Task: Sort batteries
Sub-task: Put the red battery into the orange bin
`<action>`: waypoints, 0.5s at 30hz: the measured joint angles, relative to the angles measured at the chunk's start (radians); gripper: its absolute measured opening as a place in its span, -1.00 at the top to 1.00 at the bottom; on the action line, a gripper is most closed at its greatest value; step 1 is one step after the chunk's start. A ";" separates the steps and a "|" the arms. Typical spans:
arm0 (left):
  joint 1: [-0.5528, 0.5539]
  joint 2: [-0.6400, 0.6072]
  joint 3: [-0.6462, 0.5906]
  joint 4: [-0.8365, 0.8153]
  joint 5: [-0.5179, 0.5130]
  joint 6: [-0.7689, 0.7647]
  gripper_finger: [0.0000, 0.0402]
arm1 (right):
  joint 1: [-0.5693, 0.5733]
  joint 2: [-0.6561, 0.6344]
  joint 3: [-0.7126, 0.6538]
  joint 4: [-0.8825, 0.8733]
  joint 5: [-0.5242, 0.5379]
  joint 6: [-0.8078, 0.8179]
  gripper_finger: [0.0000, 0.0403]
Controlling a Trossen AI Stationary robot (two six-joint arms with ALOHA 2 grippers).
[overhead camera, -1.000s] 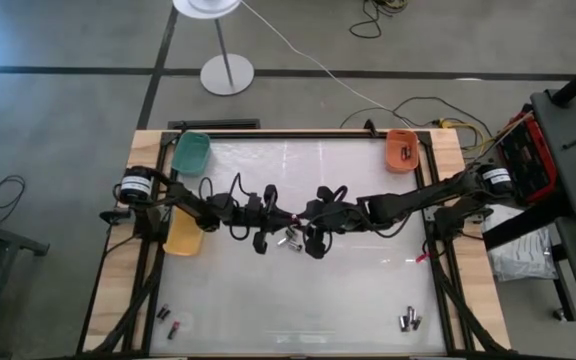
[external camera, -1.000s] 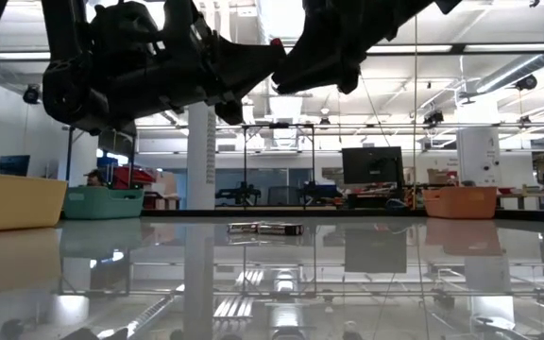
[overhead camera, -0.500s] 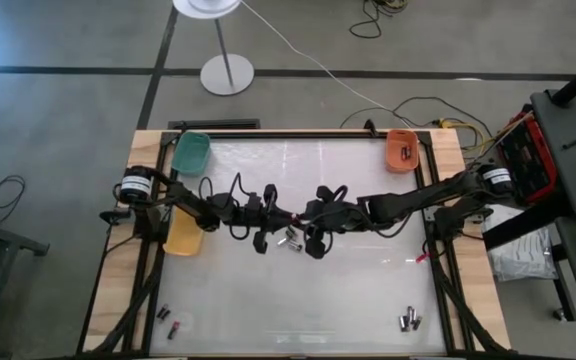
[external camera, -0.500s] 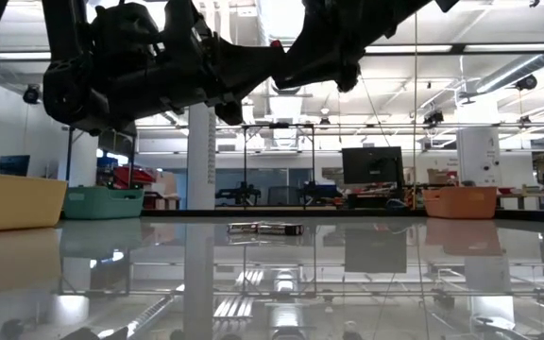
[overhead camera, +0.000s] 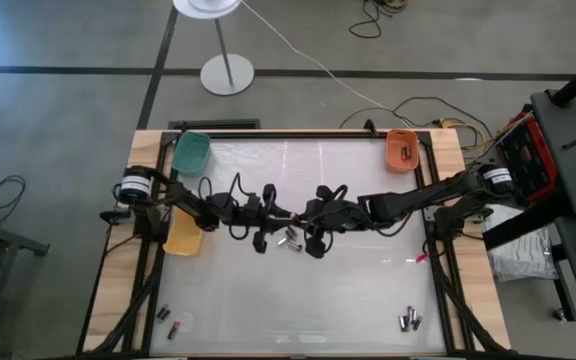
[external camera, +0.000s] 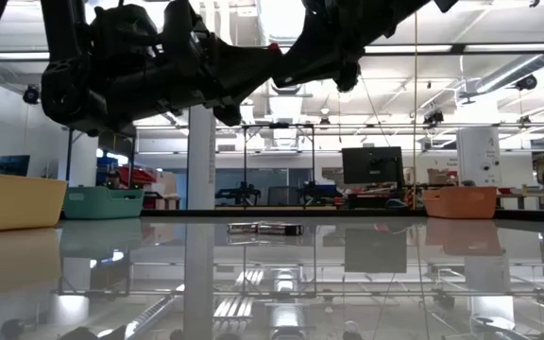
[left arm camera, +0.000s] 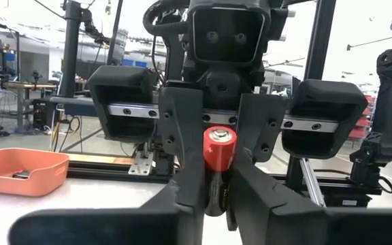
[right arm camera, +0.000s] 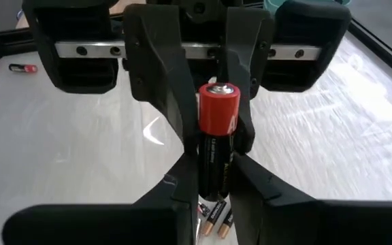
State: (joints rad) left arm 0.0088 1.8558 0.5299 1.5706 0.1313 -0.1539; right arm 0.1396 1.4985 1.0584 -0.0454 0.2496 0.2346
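Note:
Both grippers meet above the table's middle, my left gripper (overhead camera: pixel 281 222) coming from the left and my right gripper (overhead camera: pixel 305 222) from the right. Between them stands one battery (right arm camera: pixel 216 136), black with a red top end (left arm camera: pixel 220 146), and my right gripper is shut on it. Under it, a few loose batteries (overhead camera: pixel 290 240) lie on their sides on the glass top; the low view shows them as batteries (external camera: pixel 265 228). More batteries lie near the near-left corner (overhead camera: pixel 168 320) and the near-right corner (overhead camera: pixel 409 320). My left gripper is opening its two fingers around the battery's dark body (left arm camera: pixel 214 196) to let it go, coming level from the table's left. The battery stands upright, red end up, lifted clear of the table. My right gripper pinches the same battery's body (right arm camera: pixel 213 184) between its two fingers, slanting down from the table's right, opposite the left gripper's fingers (right arm camera: pixel 172 102).
A green bin (overhead camera: pixel 191 150) sits at the far-left corner, an orange bin (overhead camera: pixel 402 150) at the far right, and a yellow bin (overhead camera: pixel 183 235) under the left arm. A small red thing (overhead camera: pixel 420 258) lies by the right edge. Bare glass stretches toward the near edge.

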 joint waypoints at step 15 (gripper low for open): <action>-0.034 -0.334 -0.399 -0.003 0.001 -0.049 0.01 | -0.429 -0.118 0.122 -0.880 0.144 0.093 0.78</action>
State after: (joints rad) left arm -0.0257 1.5221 0.1308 1.5678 0.1326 -0.2028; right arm -0.2895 1.3803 1.1806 -0.9251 0.3939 0.3277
